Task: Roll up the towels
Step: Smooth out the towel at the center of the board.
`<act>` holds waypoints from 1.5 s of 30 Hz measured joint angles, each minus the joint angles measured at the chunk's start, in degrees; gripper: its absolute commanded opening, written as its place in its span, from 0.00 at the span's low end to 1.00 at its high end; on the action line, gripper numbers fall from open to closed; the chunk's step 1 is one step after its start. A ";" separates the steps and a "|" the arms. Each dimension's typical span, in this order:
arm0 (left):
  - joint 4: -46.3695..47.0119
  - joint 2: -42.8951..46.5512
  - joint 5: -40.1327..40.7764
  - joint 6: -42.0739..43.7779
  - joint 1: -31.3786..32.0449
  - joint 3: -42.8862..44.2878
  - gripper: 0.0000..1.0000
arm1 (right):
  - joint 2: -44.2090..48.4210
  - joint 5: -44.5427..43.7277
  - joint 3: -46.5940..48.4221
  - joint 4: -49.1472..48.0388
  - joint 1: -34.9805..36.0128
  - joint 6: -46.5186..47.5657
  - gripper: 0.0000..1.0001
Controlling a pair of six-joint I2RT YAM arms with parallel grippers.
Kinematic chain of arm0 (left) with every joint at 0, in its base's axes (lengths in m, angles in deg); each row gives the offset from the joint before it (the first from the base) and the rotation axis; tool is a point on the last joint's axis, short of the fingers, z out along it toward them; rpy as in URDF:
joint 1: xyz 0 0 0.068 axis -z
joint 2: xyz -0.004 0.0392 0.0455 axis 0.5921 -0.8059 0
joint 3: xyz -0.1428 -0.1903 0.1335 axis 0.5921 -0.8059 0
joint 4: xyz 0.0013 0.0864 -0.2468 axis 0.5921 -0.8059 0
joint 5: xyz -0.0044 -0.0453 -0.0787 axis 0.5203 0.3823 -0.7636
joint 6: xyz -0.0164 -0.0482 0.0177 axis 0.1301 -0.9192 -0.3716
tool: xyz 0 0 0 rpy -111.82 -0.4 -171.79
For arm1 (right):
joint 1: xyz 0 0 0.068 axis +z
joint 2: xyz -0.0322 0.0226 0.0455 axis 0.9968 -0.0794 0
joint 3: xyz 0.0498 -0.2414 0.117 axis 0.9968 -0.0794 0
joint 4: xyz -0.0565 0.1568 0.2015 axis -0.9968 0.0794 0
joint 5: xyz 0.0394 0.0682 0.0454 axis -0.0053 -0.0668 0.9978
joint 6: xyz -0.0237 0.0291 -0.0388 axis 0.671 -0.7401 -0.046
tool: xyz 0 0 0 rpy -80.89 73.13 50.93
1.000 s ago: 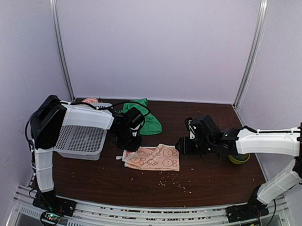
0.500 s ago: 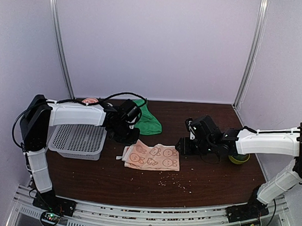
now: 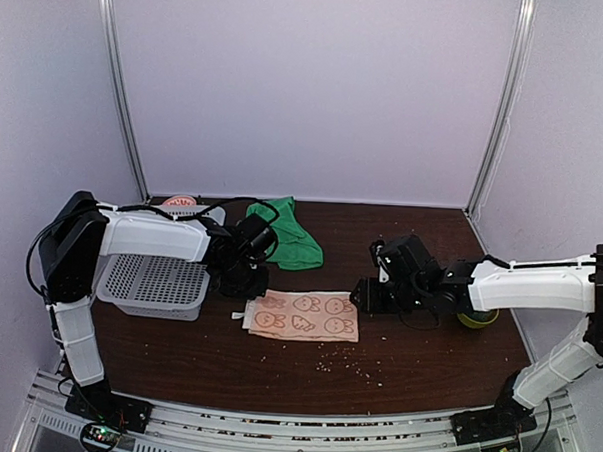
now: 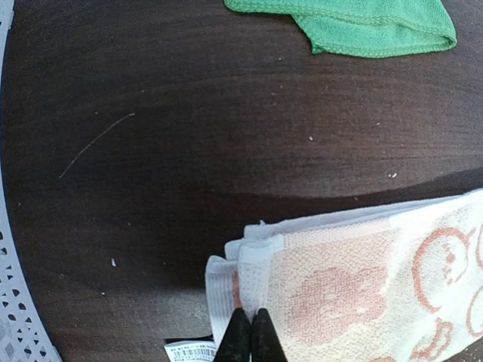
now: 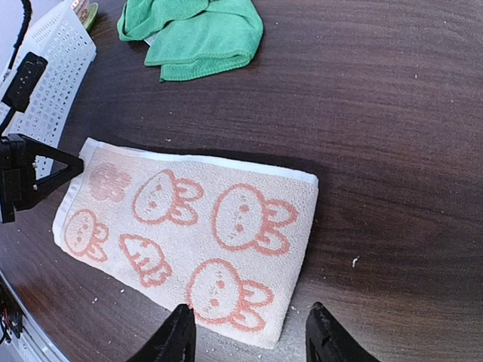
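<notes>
Dark table (image 3: 426,362) bears the printed towel (image 3: 303,316), left jaws pinching its edge, right jaws open, empty.

**Q:** How many towels did you have out on that table (image 3: 425,377)?

**A:** Two. You had one green towel (image 3: 299,244) and one pinkish-beige towel (image 5: 189,234).

**Q:** And the prints on the beige one?

**A:** I counted six from your right wrist cam: four bunnies (image 5: 245,215), one carrot (image 5: 143,258) and one flower-ish blob (image 5: 109,181).

**Q:** Anything else you had lying around?

**A:** One white basket (image 3: 159,280). One reddish round thing (image 3: 180,200) was behind it, too small to tell what. You ran two grippers, the left gripper (image 4: 245,332) and the right gripper (image 5: 249,335), and there was one yellow-green round thing (image 3: 476,317) near the right one. The crumbs (image 3: 351,360) were too many and too tiny to count.
</notes>
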 measured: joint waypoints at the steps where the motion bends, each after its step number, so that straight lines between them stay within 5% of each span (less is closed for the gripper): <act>1: 0.00 0.00 0.04 -0.24 0.00 -0.11 0.00 | -0.11 0.11 -0.22 -0.07 0.00 -0.22 0.51; 9: 0.39 -0.11 0.09 -0.59 0.00 -0.63 0.03 | -2.12 1.73 -1.88 -0.09 -0.07 -2.43 0.58; 16: 0.17 0.00 -0.22 1.36 0.00 -0.68 0.45 | -3.13 3.89 -2.29 -0.35 -0.28 -3.43 0.62; 21: -1.46 2.95 -1.09 3.52 0.35 0.96 0.62 | -5.49 4.50 -2.27 -0.46 -0.26 -3.89 0.59; 30: -2.27 8.96 -0.17 5.95 6.43 8.07 0.54 | -10.45 4.72 -1.49 -0.87 -0.26 -5.11 0.50; 45: -0.28 2.67 -4.07 6.56 6.25 2.73 0.37 | -11.17 2.64 -3.37 -1.55 -1.62 -6.51 0.26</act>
